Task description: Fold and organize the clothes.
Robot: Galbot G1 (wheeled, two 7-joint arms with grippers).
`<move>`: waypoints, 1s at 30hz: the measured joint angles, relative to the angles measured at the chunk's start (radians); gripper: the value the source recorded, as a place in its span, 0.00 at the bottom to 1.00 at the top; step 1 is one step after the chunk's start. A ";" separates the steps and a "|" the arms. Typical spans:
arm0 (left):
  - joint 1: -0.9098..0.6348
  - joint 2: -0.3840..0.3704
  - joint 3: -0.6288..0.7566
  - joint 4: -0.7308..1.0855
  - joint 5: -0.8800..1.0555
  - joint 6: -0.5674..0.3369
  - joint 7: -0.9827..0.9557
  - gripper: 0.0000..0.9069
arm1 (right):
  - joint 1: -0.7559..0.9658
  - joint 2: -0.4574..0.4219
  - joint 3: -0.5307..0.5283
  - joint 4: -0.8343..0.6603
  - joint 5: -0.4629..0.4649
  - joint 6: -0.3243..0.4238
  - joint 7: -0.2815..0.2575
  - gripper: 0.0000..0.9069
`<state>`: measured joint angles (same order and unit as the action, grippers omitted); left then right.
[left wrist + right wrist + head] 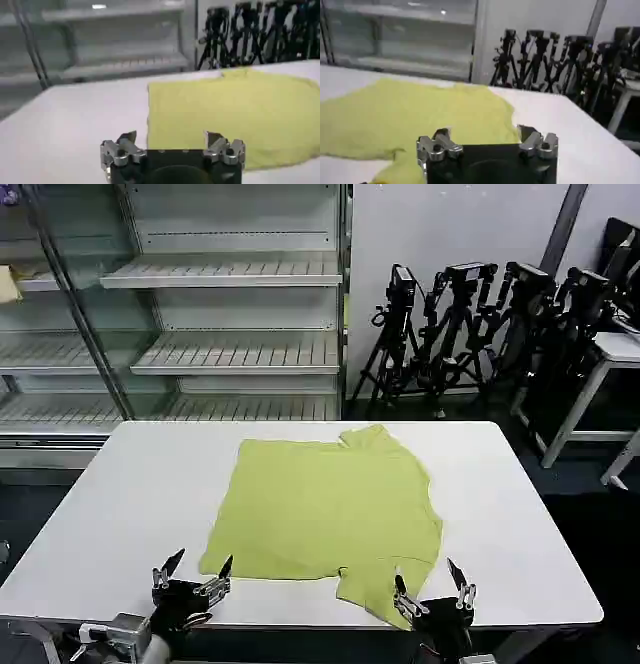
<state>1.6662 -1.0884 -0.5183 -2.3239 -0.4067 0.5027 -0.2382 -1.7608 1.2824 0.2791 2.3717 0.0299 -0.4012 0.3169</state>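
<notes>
The clothes are one lime yellow-green T-shirt [325,509] lying flat and plain side up on the white table [120,504], with a sleeve folded at the far edge and another at the near edge. My left gripper [198,565] hovers open near the table's front edge, just off the shirt's near left corner. My right gripper [430,576] is open too, at the shirt's near right corner beside the near sleeve. In the left wrist view the shirt [235,112] lies ahead of the open left gripper [171,136]. In the right wrist view the shirt [415,112] spreads before the open right gripper [481,131].
Empty metal shelving [230,314] stands behind the table. A cluster of black tripods [480,324] lines the wall at the back right, beside a white side table [615,354]. Bare tabletop lies on both sides of the shirt.
</notes>
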 measured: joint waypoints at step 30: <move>-0.106 0.035 0.007 0.143 -0.218 0.031 0.024 0.03 | 0.003 0.008 -0.036 -0.066 0.067 -0.066 0.006 0.00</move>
<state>1.5602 -1.0530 -0.5113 -2.1811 -0.6246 0.5333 -0.2142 -1.7577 1.2905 0.2431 2.3060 0.0964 -0.4669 0.3228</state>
